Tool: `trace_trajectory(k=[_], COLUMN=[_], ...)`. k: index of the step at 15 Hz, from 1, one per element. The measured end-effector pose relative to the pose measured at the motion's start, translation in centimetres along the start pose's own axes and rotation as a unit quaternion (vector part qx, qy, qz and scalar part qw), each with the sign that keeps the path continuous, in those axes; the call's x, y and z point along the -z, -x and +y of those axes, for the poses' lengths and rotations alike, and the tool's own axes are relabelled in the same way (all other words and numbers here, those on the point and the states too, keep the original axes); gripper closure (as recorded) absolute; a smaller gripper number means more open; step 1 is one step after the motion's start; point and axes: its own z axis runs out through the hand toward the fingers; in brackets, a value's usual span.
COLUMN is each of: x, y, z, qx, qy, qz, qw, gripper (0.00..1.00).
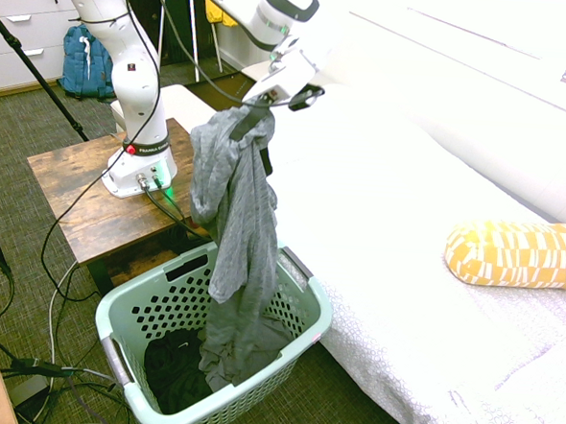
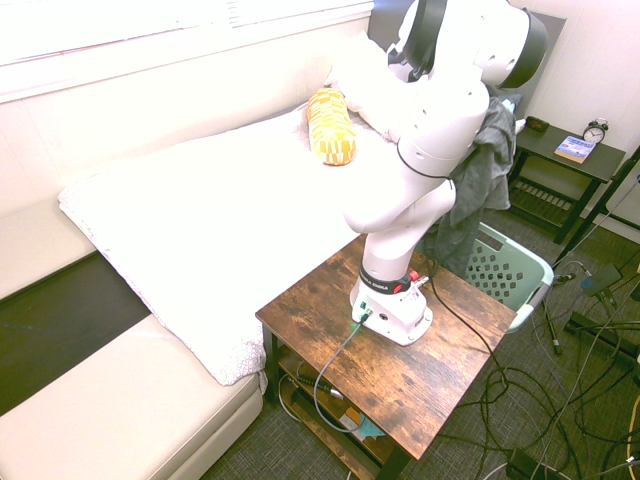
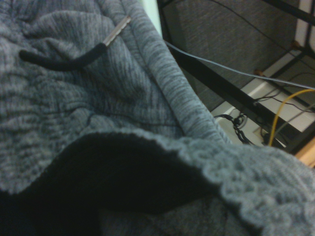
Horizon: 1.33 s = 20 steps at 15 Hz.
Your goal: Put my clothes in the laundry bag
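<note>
Clothes (image 1: 234, 228) hang straight down from the gripper (image 1: 255, 122), whose jaws are clamped on a bunched fold at the garment's top, so the grey jersey's long axis runs vertical, directly below the fingers. Its lower end already lies inside the laundry bag (image 1: 309, 334), pooled on the floor of the basket near the wall that faces the bed (image 1: 404, 277), on top of something dark that I cannot make out. The upper stretch drapes just inside that same rim, near the grey handle on the far edge. From the opposite side, the cloth is seen hanging behind the arm with the basket (image 2: 510, 270) beneath it, beyond the far edge of the wooden side table (image 2: 400, 370). The wrist camera shows mostly ribbed grey cloth and a dark drawstring (image 3: 69, 59) close up. Judging by this, a release would likely drop the rest in, since the hold sits over the basket's opening rather than outside its rim.
</note>
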Motion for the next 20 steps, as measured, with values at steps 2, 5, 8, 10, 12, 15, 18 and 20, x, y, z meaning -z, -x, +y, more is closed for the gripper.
trace_trajectory(k=[2,5,8,10,12,15,18,20], x=[-1.4,-2.6,-1.5,0.9,5.4,14.2,22.9,28.4], y=[0.0,-1.4,-3.6,-4.3,-3.9,-1.3,4.5,12.2], z=[-1.7,-2.2,-1.9,-2.6,-4.5,-9.2,-16.9,-23.7], qx=[-0.026,-0.102,-0.179,-0.209,-0.220,-0.219,-0.175,-0.115], qy=[-0.016,-0.055,-0.101,-0.159,-0.226,-0.337,-0.407,-0.437], qz=[0.011,0.030,0.059,0.067,0.081,0.099,0.113,0.113], qw=[0.999,0.993,0.977,0.963,0.946,0.910,0.889,0.885], gripper=[0.00,0.00,0.00,0.00,0.00,0.00,0.00,0.00])
